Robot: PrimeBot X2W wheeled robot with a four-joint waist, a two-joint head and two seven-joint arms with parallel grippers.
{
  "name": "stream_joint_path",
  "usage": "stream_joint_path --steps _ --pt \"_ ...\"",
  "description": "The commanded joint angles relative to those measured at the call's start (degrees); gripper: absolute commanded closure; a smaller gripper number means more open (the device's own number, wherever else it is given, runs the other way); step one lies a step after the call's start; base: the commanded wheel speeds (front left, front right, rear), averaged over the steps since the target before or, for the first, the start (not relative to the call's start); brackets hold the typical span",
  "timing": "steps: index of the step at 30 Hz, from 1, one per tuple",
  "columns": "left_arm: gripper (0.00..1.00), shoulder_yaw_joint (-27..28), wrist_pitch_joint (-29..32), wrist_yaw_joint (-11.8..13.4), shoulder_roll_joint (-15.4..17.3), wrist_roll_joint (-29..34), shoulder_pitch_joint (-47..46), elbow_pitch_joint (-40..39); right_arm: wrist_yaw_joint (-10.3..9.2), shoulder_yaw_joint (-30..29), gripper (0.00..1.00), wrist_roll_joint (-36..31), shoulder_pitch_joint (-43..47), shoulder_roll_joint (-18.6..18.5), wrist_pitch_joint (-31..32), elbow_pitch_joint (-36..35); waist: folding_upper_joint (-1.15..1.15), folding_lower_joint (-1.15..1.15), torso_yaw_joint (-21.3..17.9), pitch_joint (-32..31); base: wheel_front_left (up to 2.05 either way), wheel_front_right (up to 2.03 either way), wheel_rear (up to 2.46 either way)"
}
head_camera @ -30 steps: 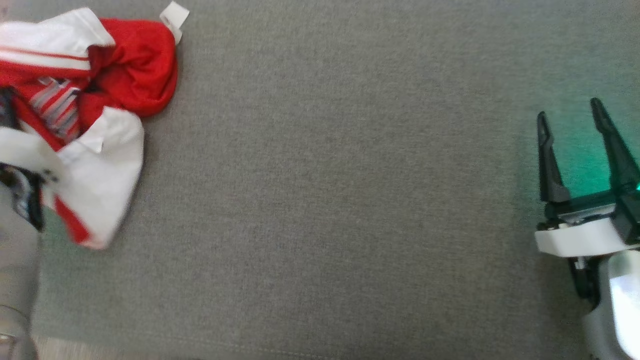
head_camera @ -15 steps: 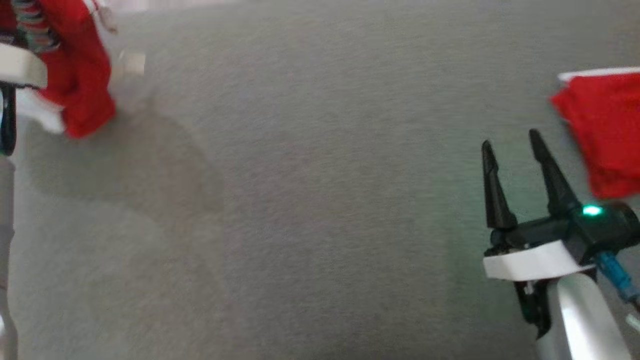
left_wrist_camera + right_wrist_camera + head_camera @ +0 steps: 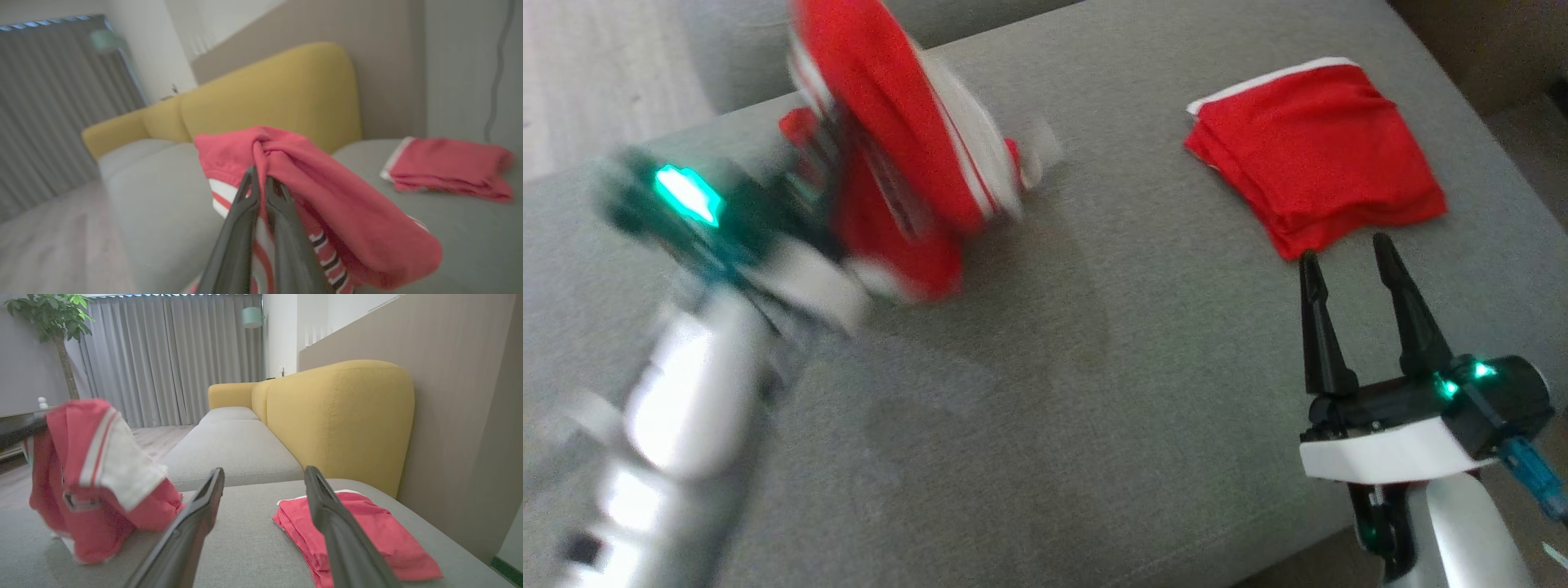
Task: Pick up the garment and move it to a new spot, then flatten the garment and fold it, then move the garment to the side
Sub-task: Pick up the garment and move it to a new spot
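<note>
The garment point(image 3: 890, 139), a crumpled red and white shirt with striped trim, hangs lifted off the grey sofa cushion point(image 3: 1094, 367) at the upper left, blurred by motion. My left gripper point(image 3: 809, 220) is shut on a bunch of its red cloth; in the left wrist view the fingers point(image 3: 282, 212) pinch the garment point(image 3: 327, 196) close together. In the right wrist view the garment point(image 3: 94, 469) dangles at the left, its lower edge near the cushion. My right gripper point(image 3: 1343, 249) stands open and empty at the lower right, its own view point(image 3: 264, 470) showing nothing between the fingers.
A folded red garment point(image 3: 1315, 155) with a white edge lies on the cushion just beyond my right fingertips. A yellow backrest point(image 3: 339, 416) rises behind the cushion. Wooden floor point(image 3: 596, 73) lies past the cushion's far left edge.
The head camera has swung, so the whole picture has shifted. The garment, which lay on the cushion, now hangs lifted in my left gripper. The right gripper has stayed open.
</note>
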Motion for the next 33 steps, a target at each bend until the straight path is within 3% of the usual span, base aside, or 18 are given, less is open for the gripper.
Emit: stream_joint_path --steps 1,4,5,6,10,15,21,27,33 --pt "1.0 -0.5 -1.0 -0.1 0.9 0.9 1.9 -0.3 -0.04 1.8 0.0 0.7 -0.8 0.2 -0.3 -1.7 0.0 0.01 -1.4 0.6 0.0 0.0 0.0" --pt "1.0 -5.3 -3.5 -1.0 -3.2 -0.1 8.6 3.1 -0.04 2.3 0.0 1.8 -0.3 0.2 -0.3 -0.9 0.0 0.01 -1.4 1.6 0.0 0.0 0.0" --pt "0.68 -6.6 -4.0 -1.3 -4.7 -1.1 10.4 4.6 -0.04 2.3 0.0 2.0 -0.1 0.2 -0.3 -0.3 0.0 0.01 -1.1 1.7 0.0 0.0 0.0" --pt "0.01 -7.7 -4.6 -1.5 -6.0 -1.9 12.1 5.9 -0.04 2.4 0.0 2.1 0.1 0.2 -0.3 0.2 0.0 0.01 -0.6 1.7 0.0 0.0 0.0" --pt "0.0 -10.3 -6.8 -2.0 -10.2 -5.0 16.3 8.3 -0.04 1.9 0.0 2.1 1.3 0.2 -0.3 2.2 0.0 0.01 2.8 0.5 0.0 0.0 0.0" --pt "0.0 -10.0 -7.6 -1.5 -11.7 -5.8 19.7 4.4 -0.04 1.5 0.0 0.8 2.6 0.2 -0.3 4.1 0.0 0.01 8.0 -2.0 0.0 0.0 0.0" --pt "0.0 -3.5 -7.7 3.9 -11.7 -3.8 29.2 -8.7 -0.04 0.1 0.0 0.2 4.7 0.2 -0.3 5.7 0.0 0.01 16.3 -6.7 0.0 0.0 0.0" --pt "0.0 6.5 -7.7 9.2 -12.2 -2.9 38.0 -16.1 -0.04 -1.9 0.0 2.7 7.1 0.2 -0.3 6.0 0.0 0.01 22.3 -9.9 0.0 0.0 0.0" --pt "0.0 11.9 -7.7 9.6 -12.7 -0.1 43.1 -21.3 -0.04 -3.8 0.0 2.1 11.2 0.2 -0.3 4.7 0.0 0.01 26.1 -12.1 0.0 0.0 0.0"
